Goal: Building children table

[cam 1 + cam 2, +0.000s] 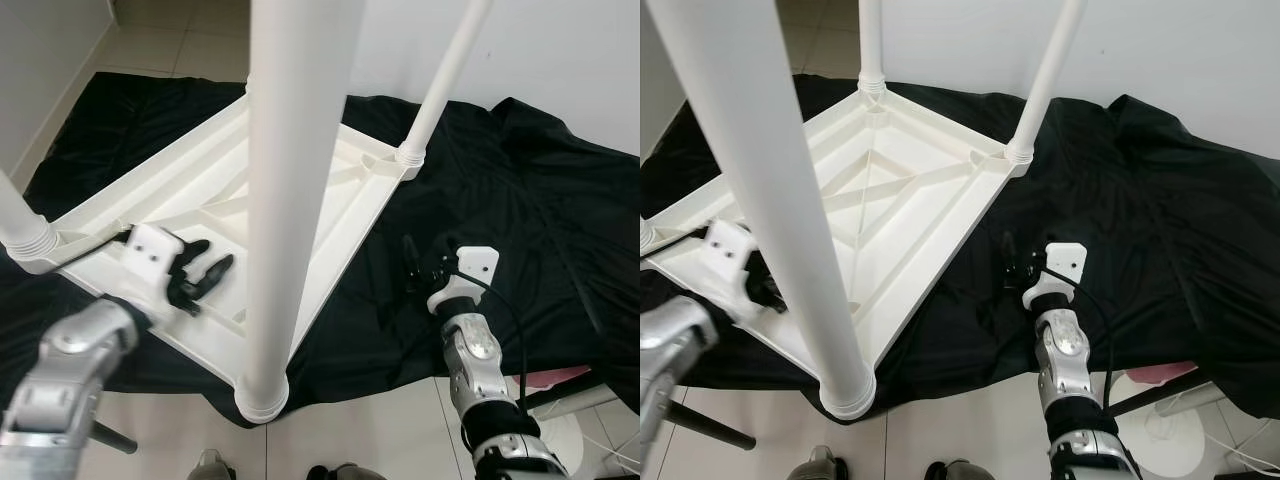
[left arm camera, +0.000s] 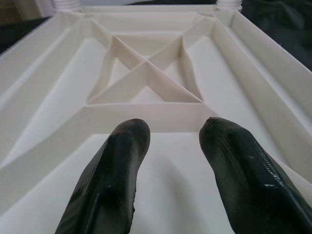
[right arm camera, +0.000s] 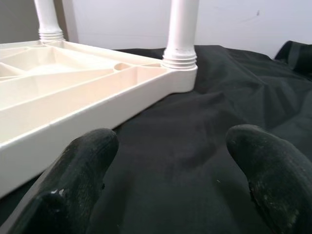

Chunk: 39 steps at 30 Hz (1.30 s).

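A white plastic children's table (image 1: 335, 205) lies upside down on a black cloth (image 1: 520, 220), its ribbed underside (image 2: 146, 73) facing up. Screwed-in white legs stand up from its corners: the near one (image 1: 290, 200), the far right one (image 1: 440, 80), the left one (image 1: 20, 225) and the back one (image 1: 871, 40). My left gripper (image 1: 220, 252) hovers open over the near-left part of the underside, with nothing between its fingers (image 2: 117, 165). My right gripper (image 1: 422, 265) is open low over the cloth, just right of the table's long edge (image 3: 73, 117), and holds nothing.
A white wall rises behind the cloth, and pale tiled floor (image 1: 370, 430) runs in front of it. At the lower right stand a white round base (image 1: 590, 440) and something pink (image 1: 560, 378). A dark leg of the work table stands on the floor at the lower left.
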Motion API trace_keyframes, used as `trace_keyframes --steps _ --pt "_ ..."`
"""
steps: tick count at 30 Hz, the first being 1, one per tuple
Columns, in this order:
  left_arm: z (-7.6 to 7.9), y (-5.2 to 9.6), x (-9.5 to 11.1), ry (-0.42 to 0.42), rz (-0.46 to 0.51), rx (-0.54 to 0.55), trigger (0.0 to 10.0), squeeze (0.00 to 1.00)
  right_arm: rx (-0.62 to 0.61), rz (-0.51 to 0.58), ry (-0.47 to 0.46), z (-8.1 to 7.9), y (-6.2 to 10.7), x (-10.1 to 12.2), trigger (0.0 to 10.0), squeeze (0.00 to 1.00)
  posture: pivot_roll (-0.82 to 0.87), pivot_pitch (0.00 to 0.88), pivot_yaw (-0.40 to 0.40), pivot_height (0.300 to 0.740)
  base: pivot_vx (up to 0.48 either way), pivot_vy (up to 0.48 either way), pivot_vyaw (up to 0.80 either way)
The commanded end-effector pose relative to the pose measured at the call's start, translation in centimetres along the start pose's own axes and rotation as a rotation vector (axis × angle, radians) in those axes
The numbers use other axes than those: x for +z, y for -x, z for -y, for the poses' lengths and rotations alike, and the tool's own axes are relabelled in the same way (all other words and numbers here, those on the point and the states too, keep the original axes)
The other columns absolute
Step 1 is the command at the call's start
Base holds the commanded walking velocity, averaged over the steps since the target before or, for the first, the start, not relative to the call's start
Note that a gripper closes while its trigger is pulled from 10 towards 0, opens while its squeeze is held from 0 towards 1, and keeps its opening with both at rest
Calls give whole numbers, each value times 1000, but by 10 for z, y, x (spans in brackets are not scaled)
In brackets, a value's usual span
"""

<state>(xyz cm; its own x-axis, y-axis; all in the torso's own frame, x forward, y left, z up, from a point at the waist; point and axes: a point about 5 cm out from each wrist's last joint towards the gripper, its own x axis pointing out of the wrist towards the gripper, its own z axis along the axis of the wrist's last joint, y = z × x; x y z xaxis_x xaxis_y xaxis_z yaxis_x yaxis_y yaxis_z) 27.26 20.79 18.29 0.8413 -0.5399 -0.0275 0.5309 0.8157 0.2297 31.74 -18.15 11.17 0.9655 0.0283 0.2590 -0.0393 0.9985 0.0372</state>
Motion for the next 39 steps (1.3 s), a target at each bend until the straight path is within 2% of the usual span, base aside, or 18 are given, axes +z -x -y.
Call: trace_keyframes --steps 1,4,5,8,9,13,15,16,17,23,25,28,29,35,39 --pt "4 5 0 4 24 -146 10000 0 -18 -5 7 10 4 1 10000 0 69 70 -115 740 0 0 0" --pt "3 6 0 7 22 -186 10000 0 -27 -6 11 14 5 4 10000 0 66 64 -113 740 0 0 0" --pt "0 3 -4 -21 -3 -163 10000 0 -27 -6 12 15 4 5 10000 0 69 62 -108 740 0 0 0" --pt "-7 -4 -12 -26 -51 -105 10000 0 -24 -10 16 16 3 4 10000 0 74 59 -103 740 0 0 0" --pt "-5 -4 -14 -32 -54 -143 10000 1000 -14 -11 17 14 1 4 10000 0 76 51 -102 740 0 0 0" --pt "-1 -2 -14 -37 -46 -207 10000 1000 -3 -12 18 12 -2 5 10000 0 76 51 -102 740 0 0 0" --pt "1 2 -12 -70 -50 -275 10000 1000 21 -19 25 10 -5 5 10000 0 98 51 -100 740 0 0 0" --pt "2 4 -13 -83 -59 -300 10000 886 29 -27 29 10 -6 3 10000 0 101 51 -98 740 0 0 0" --pt "3 6 -12 -83 -69 -328 10000 0 33 -31 31 10 -7 3 10000 0 104 56 -94 740 0 0 0" --pt "5 13 -13 -53 -80 -387 10000 0 34 -38 32 10 -8 3 10000 0 106 64 -93 740 0 0 0" --pt "2 24 -3 2 -91 -471 10000 0 50 -40 37 8 -7 3 10000 0 108 92 -80 740 0 0 0" --pt "2 28 1 15 -101 -511 10000 0 54 -42 40 8 -7 2 10000 0 108 92 -80 740 0 0 0" --pt "3 33 1 29 -125 -555 10000 0 53 -45 42 8 -7 2 10000 0 112 97 -79 740 0 0 0" --pt "7 40 -4 -42 -235 -667 10000 0 37 -30 39 10 -10 5 10000 0 108 94 -66 740 0 0 0" --pt "8 35 -11 -109 -279 -681 10000 0 25 -22 34 10 -13 6 10000 0 109 87 -57 740 0 0 0"
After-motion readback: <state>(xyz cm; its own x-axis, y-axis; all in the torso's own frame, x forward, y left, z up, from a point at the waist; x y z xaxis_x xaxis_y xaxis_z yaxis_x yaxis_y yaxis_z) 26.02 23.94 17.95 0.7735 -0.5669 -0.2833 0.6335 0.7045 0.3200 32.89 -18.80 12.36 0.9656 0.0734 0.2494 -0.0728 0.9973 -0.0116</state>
